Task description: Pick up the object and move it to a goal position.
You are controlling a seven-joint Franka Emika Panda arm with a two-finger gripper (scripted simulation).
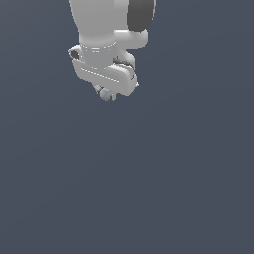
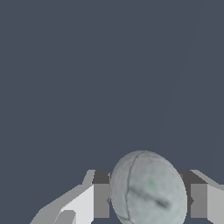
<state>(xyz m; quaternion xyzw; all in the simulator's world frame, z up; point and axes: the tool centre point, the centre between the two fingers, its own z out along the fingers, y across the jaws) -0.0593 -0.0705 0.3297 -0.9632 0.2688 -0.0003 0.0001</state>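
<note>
Gripping the ball (image 2: 148, 192) between closed fingers (image 2: 94, 199) of the gripper (image 1: 105, 94), carrying it aloft; bench edges not showing. Keeping the squeeze steady, avoiding jerks, travelling smoothly toward the unseen goal.

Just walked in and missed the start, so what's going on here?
A single white robot arm has a tiny, matte, pale grey-green ball clamped in its white gripper. In the wrist view the ball sits between the two fingers, which press on either side of it. Only a plain dark blue-grey background surrounds them, and no goal marker is visible.
</note>
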